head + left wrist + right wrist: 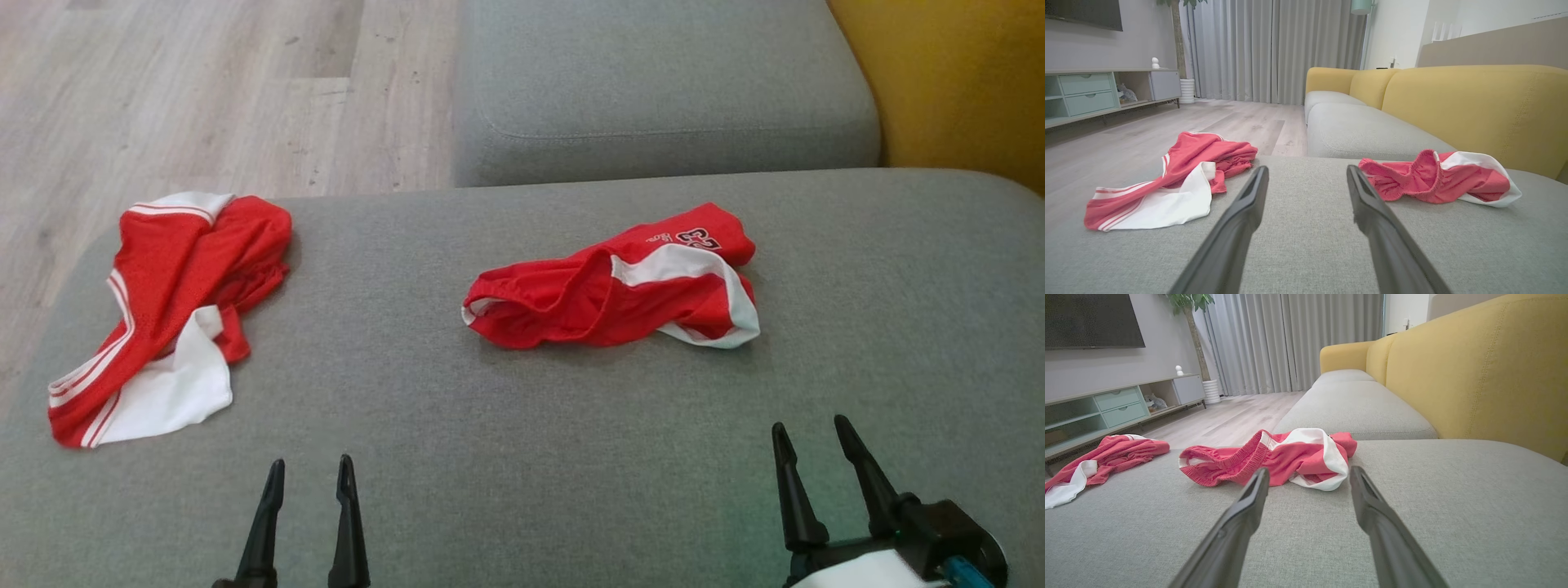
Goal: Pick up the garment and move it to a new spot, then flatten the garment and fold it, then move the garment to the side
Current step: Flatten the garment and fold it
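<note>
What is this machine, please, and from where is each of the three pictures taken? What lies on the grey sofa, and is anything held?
It is a wheeled robot with two arms. One picture looks down from its head; the others look along each arm's two dark fingers. The left gripper and right gripper are open and hold nothing. On the grey sofa seat lie two crumpled red-and-white garments: the left garment near the edge, and the middle garment, with a printed number.

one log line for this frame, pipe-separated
phase: pre-grasp | left gripper: open, empty | right gripper: open, empty | shorts: crumpled, mid-cushion | striped garment: crumpled, left edge | sofa cushion: both on it
</note>
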